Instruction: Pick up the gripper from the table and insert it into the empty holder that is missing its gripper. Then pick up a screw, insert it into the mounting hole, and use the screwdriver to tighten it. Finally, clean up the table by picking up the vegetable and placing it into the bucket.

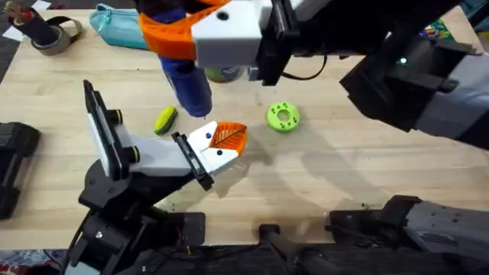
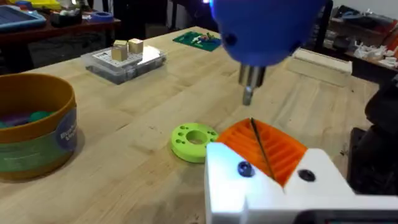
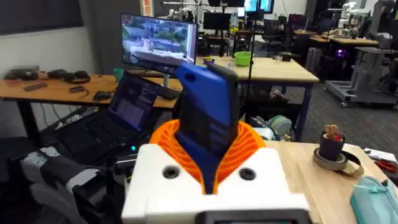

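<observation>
Overhead: your right gripper (image 1: 200, 34) pinched the screwdriver (image 1: 189, 85), tip hovering above the gripper (image 1: 221, 141) seated in the holder (image 1: 192, 160). Left gripper (image 2: 261, 155) pressed together. Vegetable (image 1: 165, 120) lay just beside.

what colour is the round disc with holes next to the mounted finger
Bright green. The disc shows best in the left wrist view, lying flat on the table.

Bare table (image 1: 359, 176) right of the green disc (image 1: 283, 117)
</observation>
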Robot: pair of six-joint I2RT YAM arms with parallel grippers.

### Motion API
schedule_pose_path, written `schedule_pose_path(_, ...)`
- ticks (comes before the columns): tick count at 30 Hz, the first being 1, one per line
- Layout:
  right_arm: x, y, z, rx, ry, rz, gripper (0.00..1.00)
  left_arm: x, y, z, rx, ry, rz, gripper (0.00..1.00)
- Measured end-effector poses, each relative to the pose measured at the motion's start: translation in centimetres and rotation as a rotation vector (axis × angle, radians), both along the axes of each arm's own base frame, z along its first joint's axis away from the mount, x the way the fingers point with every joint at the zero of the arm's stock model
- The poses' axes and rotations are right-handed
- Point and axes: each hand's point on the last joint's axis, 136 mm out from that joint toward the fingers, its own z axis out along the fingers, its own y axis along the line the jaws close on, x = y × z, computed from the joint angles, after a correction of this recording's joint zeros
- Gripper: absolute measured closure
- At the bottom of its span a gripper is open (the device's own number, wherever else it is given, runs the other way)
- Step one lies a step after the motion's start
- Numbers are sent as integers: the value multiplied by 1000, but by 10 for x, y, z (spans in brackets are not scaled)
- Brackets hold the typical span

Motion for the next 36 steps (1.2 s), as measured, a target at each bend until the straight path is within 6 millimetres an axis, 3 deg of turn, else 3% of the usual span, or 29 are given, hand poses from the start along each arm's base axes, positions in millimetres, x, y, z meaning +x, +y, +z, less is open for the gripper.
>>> schedule_pose_path(17,-3,0,-26,-18,-2,0,955,0,0,0,0,0,0,987)
schedule_pose_path(36,-8,5,-28,-17,12,7,955,0,0,0,0,0,0,987)
